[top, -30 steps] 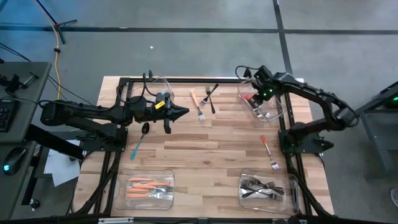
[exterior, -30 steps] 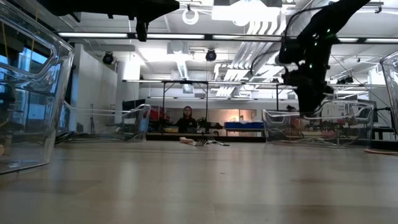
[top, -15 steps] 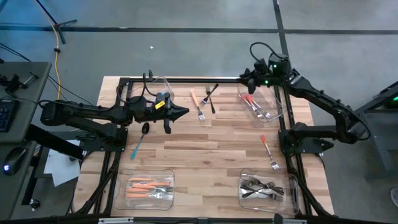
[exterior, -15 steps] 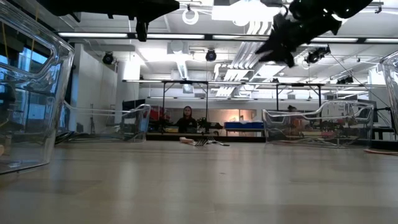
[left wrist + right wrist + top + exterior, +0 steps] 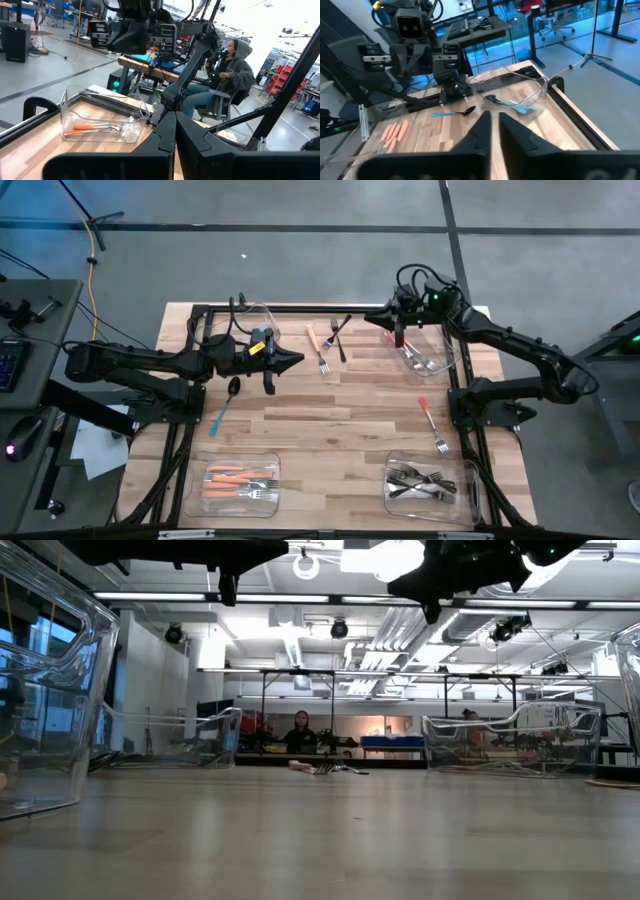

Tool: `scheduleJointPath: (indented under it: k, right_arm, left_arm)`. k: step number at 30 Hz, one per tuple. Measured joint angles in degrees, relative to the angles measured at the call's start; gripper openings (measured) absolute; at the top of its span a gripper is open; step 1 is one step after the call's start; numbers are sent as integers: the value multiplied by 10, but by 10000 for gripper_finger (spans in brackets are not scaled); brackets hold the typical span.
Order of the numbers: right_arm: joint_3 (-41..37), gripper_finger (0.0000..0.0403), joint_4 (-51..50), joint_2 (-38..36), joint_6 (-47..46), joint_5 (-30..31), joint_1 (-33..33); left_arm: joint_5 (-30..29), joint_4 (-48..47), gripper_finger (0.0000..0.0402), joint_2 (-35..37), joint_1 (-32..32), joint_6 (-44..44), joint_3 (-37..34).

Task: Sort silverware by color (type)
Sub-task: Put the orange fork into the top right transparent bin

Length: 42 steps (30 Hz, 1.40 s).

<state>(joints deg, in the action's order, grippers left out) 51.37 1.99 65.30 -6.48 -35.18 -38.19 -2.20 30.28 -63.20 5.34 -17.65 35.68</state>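
Holding orange cutlery (image 5: 238, 477) and dark forks (image 5: 420, 480), near bins sit; both claws together.

This is a big robot lab or workshop. The floor (image 5: 300, 260) is bare grey concrete. White pipes (image 5: 400, 630) and long lights (image 5: 160, 596) run across the high ceiling. Far back stand more work benches (image 5: 300, 755) and machines. A person (image 5: 227, 75) in a hoodie sits on an office chair by a screen. A yellow cable (image 5: 92, 270) lies on the floor beside the wooden tabletop (image 5: 330, 420).
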Motion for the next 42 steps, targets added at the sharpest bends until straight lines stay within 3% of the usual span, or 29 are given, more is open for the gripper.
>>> scheduleJointPath:
  k: [11, 15, 24, 36, 42]
  right_arm:
    - [0, 5, 0, 0, -25, -11, 42]
    - [0, 1, 0, 0, -30, -5, 99]
    - [-1, 0, -11, -4, -31, 88, 247]
    - [-1, 0, -90, -86, -25, 153, 260]
    - [-2, 0, -90, -85, -26, 156, 271]
  left_arm:
    - [0, 0, 0, 0, 15, -1, 0]
    - [0, 0, 0, 0, 14, -2, 0]
    - [2, -18, 0, 42, 1, 24, 0]
    - [1, -87, 0, 92, -13, 28, -7]
    - [1, 4, 0, 93, -13, 17, -52]
